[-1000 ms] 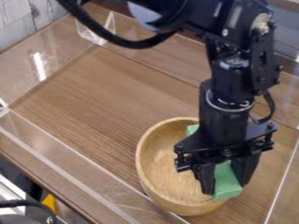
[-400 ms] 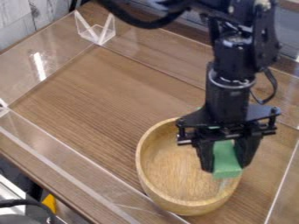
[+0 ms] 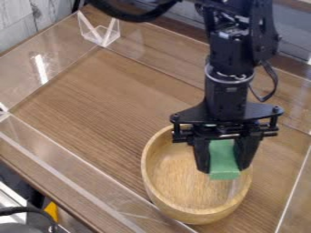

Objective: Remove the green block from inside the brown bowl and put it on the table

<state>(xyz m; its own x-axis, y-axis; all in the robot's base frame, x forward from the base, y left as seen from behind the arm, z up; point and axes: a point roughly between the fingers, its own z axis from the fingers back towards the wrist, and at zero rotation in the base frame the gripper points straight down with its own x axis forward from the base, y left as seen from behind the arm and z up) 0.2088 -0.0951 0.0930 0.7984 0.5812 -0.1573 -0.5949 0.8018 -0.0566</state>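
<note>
The green block (image 3: 225, 160) is held roughly level between the black fingers of my gripper (image 3: 224, 153), which is shut on it. It is held just above the inside of the brown bowl (image 3: 166, 187), over the bowl's far right part, and no longer rests on the bowl's floor. The bowl stands on the table (image 3: 109, 100) near the front right corner. My arm comes down from the top of the view, with the gripper pointing straight down.
Clear acrylic walls (image 3: 55, 41) run around the table's edges. A small clear stand (image 3: 100, 30) sits at the back left. Bare wood-grain tabletop stretches to the left of and behind the bowl.
The gripper has lifted slightly and shifted left with the green block, and it has rolled about its vertical axis. The bowl has stayed in place.
</note>
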